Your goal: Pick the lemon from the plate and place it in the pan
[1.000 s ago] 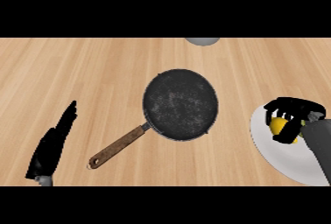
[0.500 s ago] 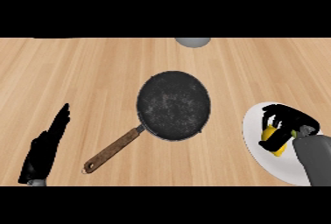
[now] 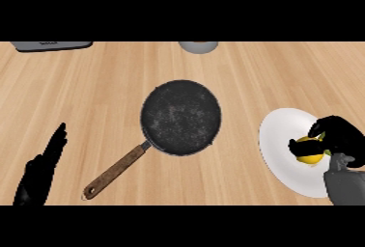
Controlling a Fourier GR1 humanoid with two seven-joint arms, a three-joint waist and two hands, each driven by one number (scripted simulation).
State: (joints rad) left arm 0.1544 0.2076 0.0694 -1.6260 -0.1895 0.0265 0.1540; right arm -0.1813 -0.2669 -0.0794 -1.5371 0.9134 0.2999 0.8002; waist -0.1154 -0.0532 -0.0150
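Note:
A yellow lemon [image 3: 310,151] sits on the white plate [image 3: 281,147] at the right edge of the counter. My right hand [image 3: 341,139] is over the plate, its fingers and thumb curled round the lemon and hiding much of it. The dark round pan [image 3: 180,116] lies in the middle of the counter, nothing inside it, with its brown wooden handle [image 3: 114,170] pointing toward the lower left. My left hand [image 3: 44,169] rests open at the lower left, fingers straight and pointing up, well apart from the pan's handle.
A grey round object [image 3: 198,46] shows at the top edge above the pan. A grey flat appliance [image 3: 51,46] sits at the top left corner. Bare wooden counter [image 3: 85,96] lies between the pan and both.
The view has shifted, so the plate shows more fully. My right hand has closed its fingers round the lemon on the plate. The left hand stays resting.

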